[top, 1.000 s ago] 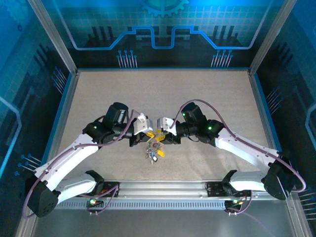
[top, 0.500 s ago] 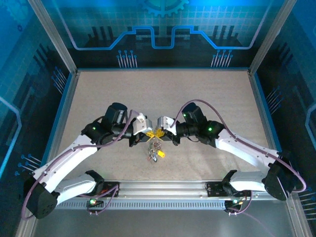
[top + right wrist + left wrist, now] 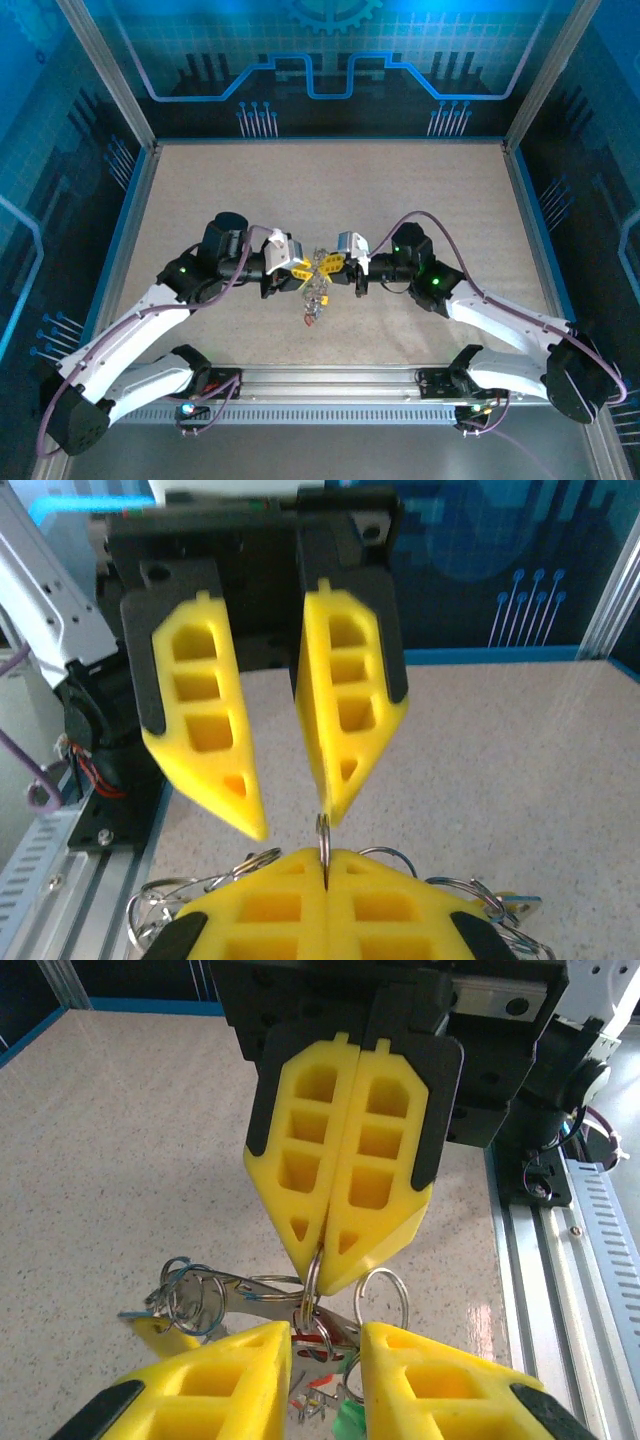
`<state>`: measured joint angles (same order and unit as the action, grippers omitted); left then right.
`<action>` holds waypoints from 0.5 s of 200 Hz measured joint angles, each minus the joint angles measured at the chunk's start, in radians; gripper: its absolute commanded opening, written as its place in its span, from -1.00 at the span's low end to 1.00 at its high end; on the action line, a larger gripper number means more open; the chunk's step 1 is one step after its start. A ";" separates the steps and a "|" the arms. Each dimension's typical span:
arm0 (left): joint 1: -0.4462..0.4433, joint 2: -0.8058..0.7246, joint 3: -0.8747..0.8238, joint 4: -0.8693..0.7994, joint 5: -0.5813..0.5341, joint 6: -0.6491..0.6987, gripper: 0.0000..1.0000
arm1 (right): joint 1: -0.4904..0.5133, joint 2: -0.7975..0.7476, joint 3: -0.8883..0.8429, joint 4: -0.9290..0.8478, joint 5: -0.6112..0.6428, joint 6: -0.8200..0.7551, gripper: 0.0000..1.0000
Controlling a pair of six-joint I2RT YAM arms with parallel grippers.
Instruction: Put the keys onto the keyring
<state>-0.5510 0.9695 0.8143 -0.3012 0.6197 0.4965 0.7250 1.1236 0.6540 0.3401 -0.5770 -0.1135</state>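
Your right gripper [image 3: 322,1260] is pinched tight on the edge of a thin silver ring [image 3: 323,830]. The keys [image 3: 315,296] seem to hang from it in a bunch, between the two arms. From above you cannot tell if the lowest tag touches the table [image 3: 420,190]. Your left gripper [image 3: 292,822] faces the right one with its fingers apart and nothing gripped, and the ring and a few keys sit in the gap. Hold the right gripper steady and do not squeeze harder or twist, because the ring is thin and can slip or spin out. The bunch is a tangle of wire loops [image 3: 385,1272] and red, green and yellow tags, so pick one key before you close. Go for the flat tag or the key's head, not a loop, since the fat yellow fingers will likely slide off thin wire. Come in slow and straight. Keep the left fingertips off the right ones so you do not knock the ring loose. Close softly and check that only one key is caught. Then bring its hole to the ring's split end. That split is too small to see here, so look for it first in the wrist views.
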 measured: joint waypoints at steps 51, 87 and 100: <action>0.000 0.012 0.000 0.037 0.025 -0.019 -0.62 | 0.000 -0.003 -0.012 0.044 -0.008 0.021 -1.00; 0.000 0.012 0.000 0.046 0.031 -0.019 -1.00 | 0.000 -0.003 -0.013 0.043 -0.016 0.020 -1.00; 0.000 0.013 0.000 0.044 0.031 -0.020 -1.00 | 0.000 -0.003 -0.013 0.042 -0.018 0.019 -1.00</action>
<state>-0.5507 0.9821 0.8146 -0.2569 0.6502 0.4767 0.7254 1.1202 0.6411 0.3817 -0.5953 -0.0940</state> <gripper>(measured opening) 0.057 0.046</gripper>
